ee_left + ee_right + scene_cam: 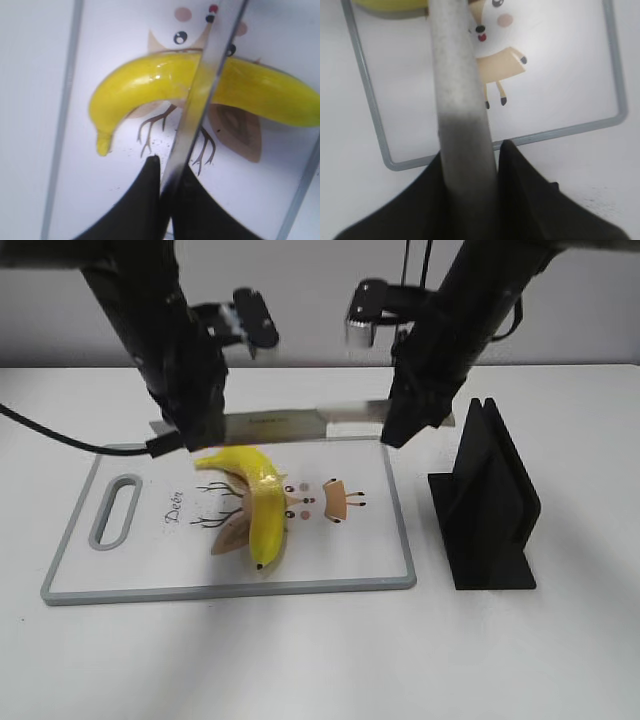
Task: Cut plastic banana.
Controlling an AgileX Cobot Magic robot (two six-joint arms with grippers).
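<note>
The plastic banana [255, 505] is glossy yellow and lies curved on the white cutting board [150, 565], over its printed deer. A steel knife [290, 423] hangs level above the board's far edge, held at both ends. My left gripper [195, 435] is shut on its left end. My right gripper [400, 425] is shut on its right end. In the left wrist view the blade [210, 75] runs from my left gripper [167, 172] across the banana [145, 85]. In the right wrist view my right gripper [480, 150] clamps the grey knife [455, 75], and the banana's edge [390, 5] shows at the top.
A black knife stand [490, 505] stands upright on the white table, right of the board. The board has a grey rim [370, 100] and a handle slot [115, 510] at its left end.
</note>
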